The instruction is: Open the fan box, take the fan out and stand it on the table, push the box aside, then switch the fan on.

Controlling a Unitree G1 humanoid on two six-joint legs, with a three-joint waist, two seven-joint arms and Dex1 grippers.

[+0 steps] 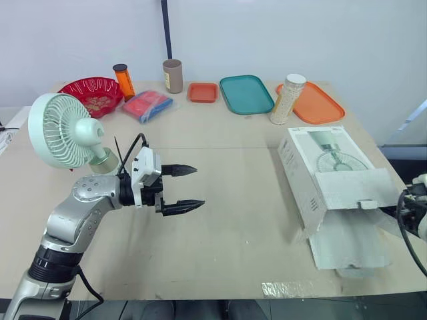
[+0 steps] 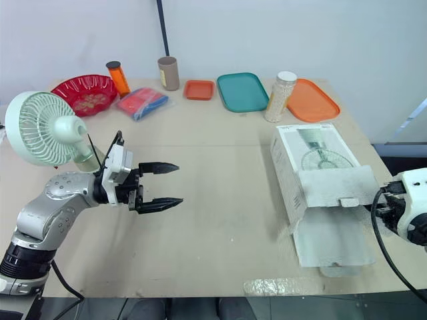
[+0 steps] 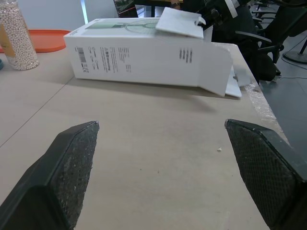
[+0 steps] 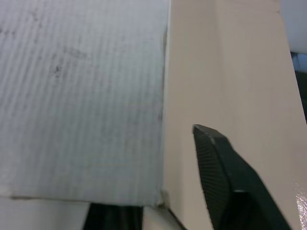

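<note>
My left gripper (image 1: pixel 196 187) hangs wide open over the table (image 1: pixel 233 233). The fan (image 1: pixel 63 130) stands upright just behind that arm. Well apart at the right lies the fan box (image 1: pixel 320 173), end flaps open. My right gripper (image 2: pixel 381 208) sits at one flap; I can't tell its grip. Along the far edge are a red bowl (image 1: pixel 93 93), a teal tray (image 1: pixel 245 93) and a bead jar (image 1: pixel 287 99).
</note>
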